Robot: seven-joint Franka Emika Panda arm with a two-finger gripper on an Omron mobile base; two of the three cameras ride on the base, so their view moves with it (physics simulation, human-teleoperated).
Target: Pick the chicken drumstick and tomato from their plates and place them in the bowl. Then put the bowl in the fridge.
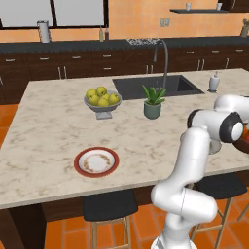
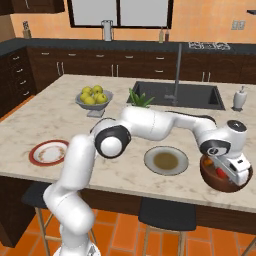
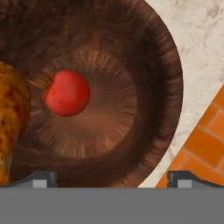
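Claw (image 3: 111,177) hung wide open and empty right above the deep dark brown wooden bowl (image 3: 144,57). The small red tomato (image 3: 66,92) sat left of centre in the hand view, touching the golden-orange drumstick (image 3: 11,122) at the left edge.

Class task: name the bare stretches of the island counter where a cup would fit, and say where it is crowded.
Free: the marble between the red-rimmed plate and the fruit bowl, and the corner left of both. Crowded: the right edge, where the gripper hangs over the wooden bowl beside the grey-rimmed plate.
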